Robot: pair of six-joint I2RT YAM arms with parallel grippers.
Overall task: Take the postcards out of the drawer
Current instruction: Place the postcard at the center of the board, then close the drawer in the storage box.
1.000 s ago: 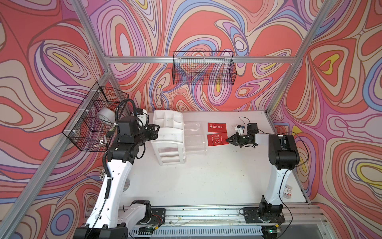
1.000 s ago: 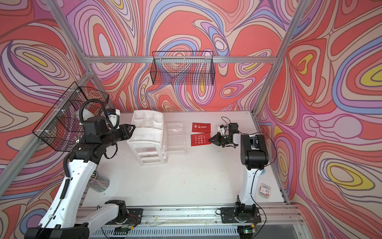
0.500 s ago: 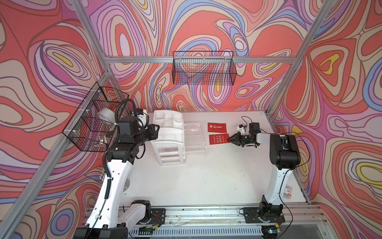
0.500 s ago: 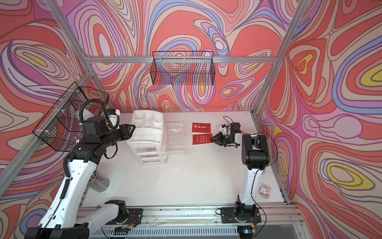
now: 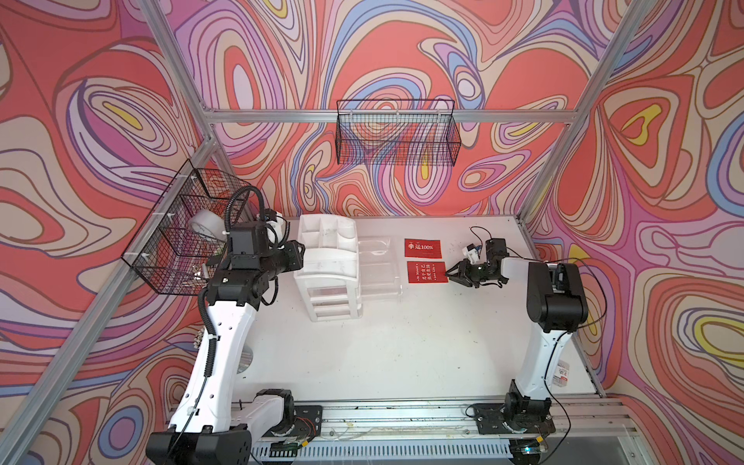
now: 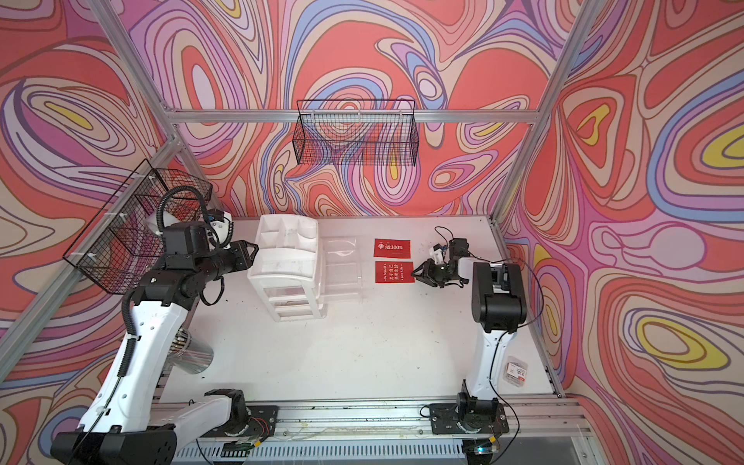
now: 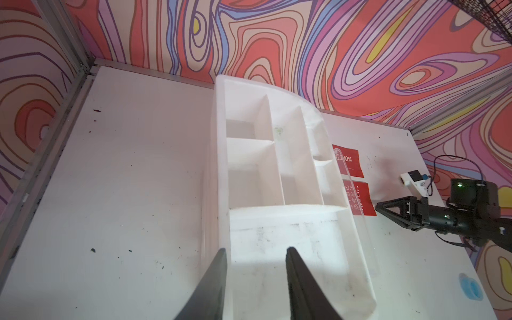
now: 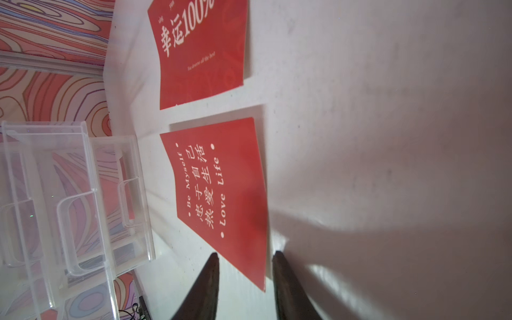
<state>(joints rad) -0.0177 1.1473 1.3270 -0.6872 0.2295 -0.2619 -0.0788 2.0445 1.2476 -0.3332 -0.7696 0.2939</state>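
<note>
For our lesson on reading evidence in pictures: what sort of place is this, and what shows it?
Most likely a robotics test cell, not a home or office: a left arm and right arm mounted on a rail along a white table, inside an aluminium frame with swirl-patterned walls.

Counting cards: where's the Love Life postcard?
Love Life postcard: in both top views, on the table between the drawer and the right gripper, beside the 100% postcard.

The postcards (image 5: pixel 426 272) are red with white characters, the drawer (image 5: pixel 378 277) is clear, the organizer (image 5: pixel 326 249) and surface (image 5: pixel 402 346) are white, the wire baskets (image 5: pixel 396 133) black, the arms (image 5: pixel 225 342) white with black joints, and the walls (image 5: pixel 382 52) swirl red, pink, purple, blue and yellow.
</note>
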